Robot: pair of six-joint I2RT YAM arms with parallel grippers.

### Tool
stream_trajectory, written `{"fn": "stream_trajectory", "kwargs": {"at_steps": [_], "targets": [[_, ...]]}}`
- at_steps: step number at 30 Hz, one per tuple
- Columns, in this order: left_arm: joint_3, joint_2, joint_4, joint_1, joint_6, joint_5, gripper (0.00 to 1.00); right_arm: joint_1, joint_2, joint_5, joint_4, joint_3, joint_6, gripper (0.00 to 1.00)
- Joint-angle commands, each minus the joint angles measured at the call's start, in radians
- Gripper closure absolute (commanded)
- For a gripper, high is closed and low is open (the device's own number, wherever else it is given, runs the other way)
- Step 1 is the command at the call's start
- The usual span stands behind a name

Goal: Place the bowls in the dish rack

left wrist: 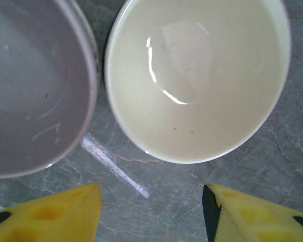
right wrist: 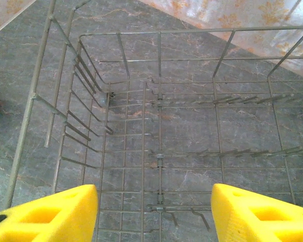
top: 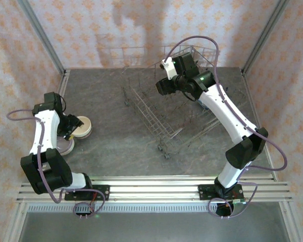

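Dish rack (right wrist: pixel 159 126) under spread right claw (right wrist: pixel 154 196), cream bowl (left wrist: pixel 192 80) before spread left claw (left wrist: pixel 151 201)

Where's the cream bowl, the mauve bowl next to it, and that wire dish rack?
cream bowl (left wrist: pixel 197 75), left wrist view, on its glossy inside bottom.
mauve bowl (left wrist: pixel 30 85), left wrist view, on its inner wall.
dish rack (right wrist: pixel 159 33), right wrist view, on its far rim wire.
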Motion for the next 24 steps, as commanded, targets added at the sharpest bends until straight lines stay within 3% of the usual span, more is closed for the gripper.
{"fn": "stream_trajectory", "kwargs": {"at_steps": [1, 8, 24], "targets": [[-0.053, -0.053, 0.026, 0.01, -0.158, 0.017, 0.45, 0.0, -0.008, -0.022, 0.002, -0.02, -0.01, 0.4], [-0.136, -0.079, 0.106, 0.01, -0.295, 0.001, 0.48, 0.0, -0.031, -0.029, 0.025, -0.06, -0.036, 0.39], [-0.126, 0.022, 0.174, 0.01, -0.391, -0.015, 0.52, 0.0, -0.037, -0.024, 0.038, -0.082, -0.042, 0.39]]}}
